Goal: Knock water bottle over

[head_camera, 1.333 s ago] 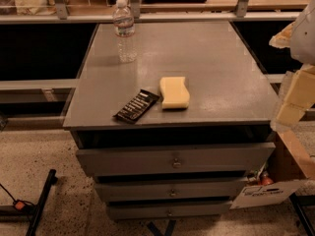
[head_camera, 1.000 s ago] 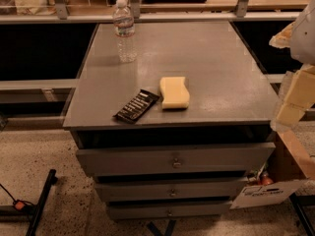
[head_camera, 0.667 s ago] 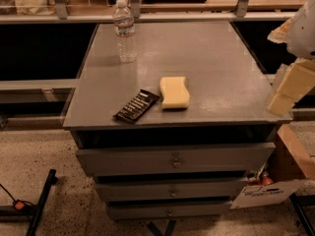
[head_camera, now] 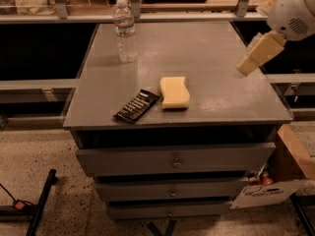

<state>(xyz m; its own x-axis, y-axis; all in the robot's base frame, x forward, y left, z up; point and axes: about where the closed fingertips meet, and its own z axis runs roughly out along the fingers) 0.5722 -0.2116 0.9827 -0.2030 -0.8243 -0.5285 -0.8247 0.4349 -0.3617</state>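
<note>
On the grey surface (head_camera: 211,48) above the drawers (head_camera: 172,162), the black packet (head_camera: 136,106) and yellow sponge (head_camera: 174,92) lie where they lay a moment ago. The gripper (head_camera: 246,67) has swung in from the right and now hangs over the surface's right edge. It tilts down and to the left from the white arm (head_camera: 294,11). Its jaws are wide apart. The water bottle (head_camera: 125,31) stands upright at the far left corner, unmoved and well apart from the gripper.
</note>
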